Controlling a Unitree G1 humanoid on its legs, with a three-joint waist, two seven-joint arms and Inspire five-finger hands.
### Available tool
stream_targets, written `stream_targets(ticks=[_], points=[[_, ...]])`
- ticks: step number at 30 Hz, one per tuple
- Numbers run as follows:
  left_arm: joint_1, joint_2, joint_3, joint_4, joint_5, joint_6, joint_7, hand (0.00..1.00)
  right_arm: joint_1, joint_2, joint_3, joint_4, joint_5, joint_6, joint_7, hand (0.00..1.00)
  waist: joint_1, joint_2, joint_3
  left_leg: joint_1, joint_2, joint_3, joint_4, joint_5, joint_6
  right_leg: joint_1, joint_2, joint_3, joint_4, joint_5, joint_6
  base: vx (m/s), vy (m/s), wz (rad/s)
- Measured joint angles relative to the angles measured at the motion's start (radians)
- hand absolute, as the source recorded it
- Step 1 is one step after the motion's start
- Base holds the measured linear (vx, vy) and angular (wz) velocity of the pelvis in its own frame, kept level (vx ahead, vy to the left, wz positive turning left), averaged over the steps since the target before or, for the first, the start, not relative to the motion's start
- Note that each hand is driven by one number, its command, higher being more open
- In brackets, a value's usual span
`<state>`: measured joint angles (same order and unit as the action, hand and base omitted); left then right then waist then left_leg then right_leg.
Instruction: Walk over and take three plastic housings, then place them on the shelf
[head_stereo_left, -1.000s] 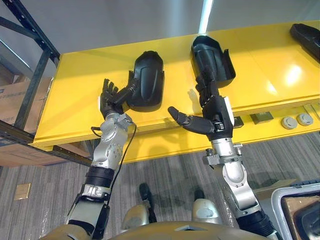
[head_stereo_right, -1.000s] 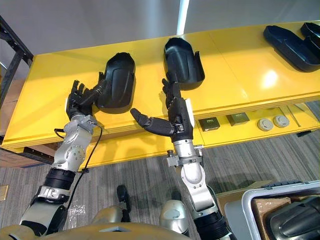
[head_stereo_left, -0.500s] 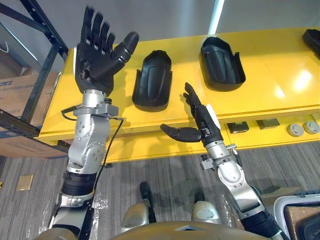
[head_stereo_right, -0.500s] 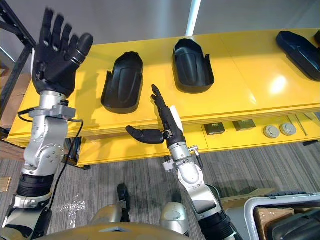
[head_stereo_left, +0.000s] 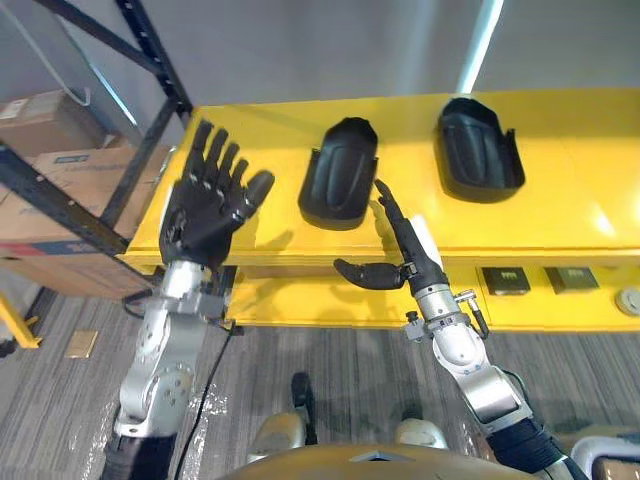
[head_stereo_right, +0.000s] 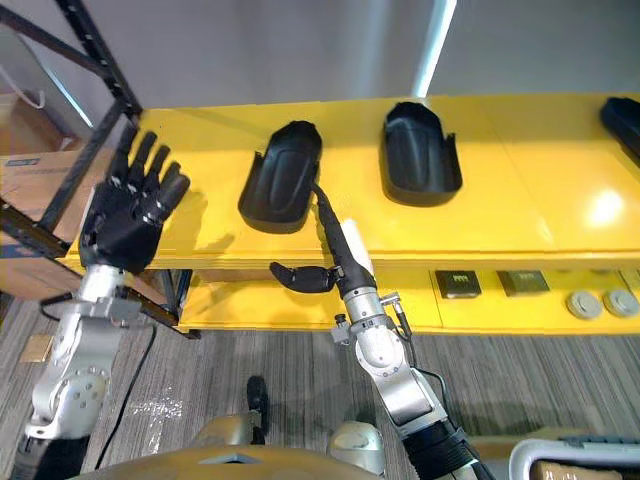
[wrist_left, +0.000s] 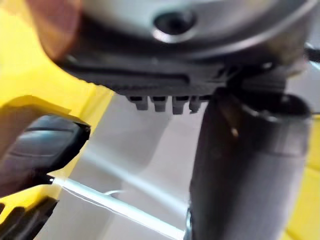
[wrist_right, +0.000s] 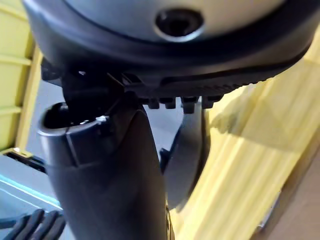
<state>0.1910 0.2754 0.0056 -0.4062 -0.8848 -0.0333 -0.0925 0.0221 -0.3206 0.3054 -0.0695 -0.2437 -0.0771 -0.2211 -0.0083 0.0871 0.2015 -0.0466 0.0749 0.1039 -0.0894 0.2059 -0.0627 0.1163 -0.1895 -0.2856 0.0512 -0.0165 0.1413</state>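
Observation:
Two black plastic housings lie hollow side up on the yellow shelf (head_stereo_left: 560, 200): one (head_stereo_left: 340, 186) in the middle, the other (head_stereo_left: 480, 150) to its right. A third black housing (head_stereo_right: 625, 113) shows at the shelf's far right edge. My left hand (head_stereo_left: 208, 208) is raised in front of the shelf's left end, open with fingers spread, holding nothing. My right hand (head_stereo_left: 402, 252) is open too, with straight fingers pointing up at the front edge just below the middle housing and the thumb held out sideways. Neither hand touches a housing.
A black metal rack (head_stereo_left: 150, 60) with cardboard boxes (head_stereo_left: 45, 110) stands to the left of the shelf. On the lower yellow level sit two small dark boxes (head_stereo_left: 503, 281) and round grey discs (head_stereo_right: 583, 301). Grey carpet lies below.
A second ago my left hand touched the middle housing; it has let go, swung up high, then come down by the shelf's left end. The camera has shifted; both housings stay put.

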Motion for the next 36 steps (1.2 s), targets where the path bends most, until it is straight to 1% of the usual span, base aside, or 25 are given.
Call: stream_targets(ticks=[1,4,6,7,10,13,14,18,22,23,24,25,26,27,28,29,31,33,34,35,36], points=[[0.037,-0.006,-0.015,0.0,-0.013,0.014,-0.02,1.0,-0.002,0.004,-0.007,0.02,-0.023,0.008,-0.022,1.0,0.01,0.0,0.0,0.0,-0.001,-0.005,0.0,0.0,0.001,0.009,0.0,-0.01,-0.002,0.0,0.0,-0.03,-0.016,0.24],[0.102,-0.008,-0.055,0.006,-0.016,0.038,-0.064,1.0,-0.015,0.004,-0.009,0.029,-0.024,0.024,-0.069,1.0,0.015,-0.001,-0.001,-0.005,-0.004,-0.015,0.0,0.0,0.003,0.01,0.0,-0.023,0.0,-0.005,0.002,-0.06,-0.005,0.19],[0.116,-0.015,-0.075,0.009,-0.017,0.039,-0.082,1.0,-0.031,0.006,-0.009,0.048,-0.025,0.036,-0.094,1.0,0.014,-0.004,-0.006,-0.013,-0.004,-0.015,0.0,0.0,0.002,0.01,0.001,-0.03,0.0,-0.006,0.005,-0.04,-0.001,0.14],[0.123,-0.025,-0.088,0.012,-0.017,0.039,-0.092,1.0,-0.044,0.008,-0.011,0.071,-0.025,0.051,-0.113,1.0,0.017,-0.008,-0.009,-0.014,-0.002,-0.015,0.0,0.002,0.003,0.01,0.002,-0.034,0.001,-0.006,0.005,-0.04,-0.012,0.09],[0.127,-0.043,-0.114,0.043,-0.039,0.039,-0.115,1.0,-0.048,0.013,-0.014,0.086,-0.027,0.084,-0.16,1.0,0.033,-0.009,-0.013,-0.013,0.001,-0.015,0.0,0.003,0.003,0.011,0.003,-0.036,0.002,-0.007,0.005,-0.04,-0.02,0.05],[0.134,-0.052,-0.131,0.077,-0.062,0.038,-0.116,1.0,-0.055,0.025,-0.011,0.101,-0.03,0.099,-0.205,1.0,0.034,-0.008,-0.014,-0.013,0.001,-0.015,0.0,0.003,0.003,0.017,0.004,-0.039,0.002,-0.007,0.005,-0.02,-0.016,0.05],[0.134,-0.056,-0.137,0.089,-0.073,0.038,-0.116,1.0,-0.055,0.027,-0.008,0.103,-0.054,0.114,-0.219,1.0,0.034,-0.007,-0.014,-0.012,0.002,-0.015,0.0,0.003,0.003,0.017,0.005,-0.04,0.002,-0.007,0.006,0.0,0.0,0.0],[0.137,-0.066,-0.163,0.095,-0.134,0.036,-0.116,1.0,-0.056,0.055,-0.003,0.114,-0.068,0.134,-0.255,1.0,0.034,-0.007,-0.014,-0.013,0.004,-0.016,0.0,0.003,0.003,0.02,0.012,-0.041,0.001,-0.007,0.006,-0.01,-0.005,0.01],[0.138,-0.078,-0.179,0.105,-0.141,0.035,-0.116,1.0,-0.076,0.054,0.001,0.145,-0.068,0.142,-0.27,1.0,0.034,-0.005,-0.016,-0.014,0.008,-0.024,0.0,0.002,0.002,0.024,0.02,-0.057,0.001,-0.007,0.005,-0.05,-0.036,0.12],[0.137,-0.079,-0.187,0.113,-0.141,0.034,-0.116,1.0,-0.078,0.054,0.0,0.146,-0.068,0.153,-0.273,1.0,0.034,-0.002,-0.017,-0.016,0.008,-0.024,0.0,-0.007,-0.007,0.025,0.019,-0.063,-0.002,-0.008,0.005,-0.06,-0.008,0.15],[0.133,-0.077,-0.192,0.131,-0.141,0.034,-0.12,1.0,-0.08,0.058,0.0,0.152,-0.068,0.159,-0.282,1.0,0.034,-0.025,-0.019,-0.018,0.0,0.001,0.004,-0.055,-0.042,0.028,-0.002,-0.065,-0.022,-0.009,0.002,-0.05,0.013,0.13],[0.133,-0.075,-0.193,0.142,-0.141,0.034,-0.121,1.0,-0.081,0.065,0.0,0.163,-0.069,0.16,-0.288,1.0,0.038,-0.052,-0.018,-0.02,-0.014,0.026,0.017,-0.046,-0.006,0.028,-0.021,-0.067,-0.035,-0.005,0.002,0.05,0.025,-0.06],[0.136,-0.077,-0.199,0.162,-0.141,0.034,-0.121,1.0,-0.087,0.067,0.0,0.171,-0.069,0.163,-0.292,1.0,0.048,-0.04,-0.026,-0.013,-0.025,0.03,0.094,-0.035,0.011,0.037,-0.019,-0.053,-0.037,-0.002,0.007,0.1,0.034,-0.07],[0.139,-0.08,-0.2,0.175,-0.141,0.034,-0.12,1.0,-0.086,0.066,0.001,0.175,-0.069,0.17,-0.294,1.0,0.037,-0.033,-0.037,0.014,-0.019,0.019,0.041,-0.034,0.019,0.037,-0.01,-0.045,-0.036,0.005,0.016,0.11,0.022,0.02],[0.138,-0.079,-0.198,0.175,-0.141,0.034,-0.119,1.0,-0.087,0.067,0.0,0.176,-0.068,0.174,-0.297,1.0,0.03,-0.037,-0.038,0.023,-0.021,0.014,0.011,-0.024,0.016,0.035,-0.009,-0.042,-0.036,0.005,0.015,0.03,0.023,0.22],[0.13,-0.077,-0.197,0.177,-0.141,0.034,-0.119,1.0,-0.094,0.066,-0.004,0.178,-0.068,0.177,-0.307,1.0,0.033,-0.042,-0.036,0.017,-0.019,0.011,-0.001,-0.011,0.022,0.023,-0.005,-0.04,-0.029,0.008,0.012,-0.02,0.015,0.13],[0.134,-0.078,-0.199,0.179,-0.141,0.035,-0.117,1.0,-0.117,0.068,-0.003,0.193,-0.068,0.193,-0.308,1.0,0.037,-0.045,-0.036,0.021,-0.017,0.014,-0.001,-0.011,0.022,0.024,-0.002,-0.037,-0.024,0.006,0.014,-0.05,0.012,0.01],[0.131,-0.08,-0.2,0.178,-0.141,0.035,-0.118,1.0,-0.14,0.068,-0.003,0.222,-0.068,0.204,-0.312,1.0,0.033,-0.041,-0.035,0.021,-0.017,0.012,-0.001,-0.011,0.022,0.023,-0.003,-0.039,-0.016,0.005,0.015,-0.08,0.008,0.1],[0.131,-0.08,-0.201,0.178,-0.141,0.035,-0.118,1.0,-0.158,0.068,-0.004,0.234,-0.066,0.216,-0.314,1.0,0.034,-0.035,-0.032,0.019,-0.02,0.012,-0.002,-0.017,0.015,0.022,0.001,-0.041,-0.017,0.004,0.013,-0.1,0.024,0.13],[0.131,-0.075,-0.206,0.179,-0.141,0.035,-0.118,1.0,-0.173,0.072,-0.005,0.243,-0.067,0.229,-0.318,1.0,0.031,-0.064,-0.021,0.017,-0.034,0.025,0.007,-0.048,-0.01,0.02,-0.024,-0.037,-0.037,-0.001,0.005,-0.1,0.059,0.09],[0.131,-0.073,-0.21,0.18,-0.141,0.036,-0.118,1.0,-0.182,0.073,-0.009,0.255,-0.066,0.231,-0.322,1.0,0.036,-0.078,-0.021,0.01,-0.051,0.044,0.04,-0.071,0.009,0.02,-0.043,-0.039,-0.049,0.005,0.004,-0.03,0.053,-0.05]])
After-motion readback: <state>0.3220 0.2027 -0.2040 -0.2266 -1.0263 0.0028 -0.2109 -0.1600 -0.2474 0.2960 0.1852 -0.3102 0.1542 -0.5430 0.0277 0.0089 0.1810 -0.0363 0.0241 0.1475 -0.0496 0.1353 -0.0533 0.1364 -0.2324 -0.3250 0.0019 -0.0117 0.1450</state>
